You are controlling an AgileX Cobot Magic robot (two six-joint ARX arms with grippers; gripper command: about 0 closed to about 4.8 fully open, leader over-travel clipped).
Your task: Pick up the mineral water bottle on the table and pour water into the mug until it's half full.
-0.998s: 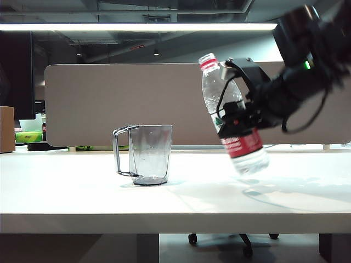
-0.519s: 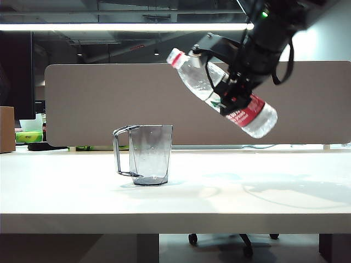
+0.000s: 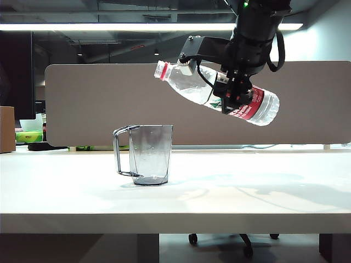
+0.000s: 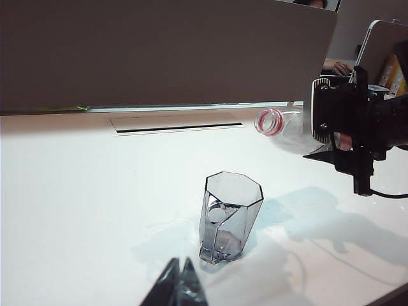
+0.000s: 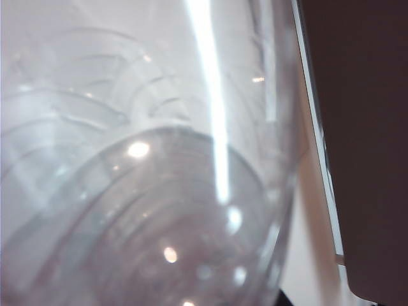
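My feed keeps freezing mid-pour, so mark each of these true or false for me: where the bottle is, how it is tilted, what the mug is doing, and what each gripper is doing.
1. The right gripper holds the mineral water bottle in the air. True.
2. The bottle stands upright. False: it is tilted far over, its open mouth towards the mug's side and still higher than its base.
3. The mug stands upright on the table. True.
4. The mug is half full. False: it looks empty, and no stream of water shows.
5. The left gripper grips the mug's handle. False: it is apart from the mug, its jaws together and holding nothing.
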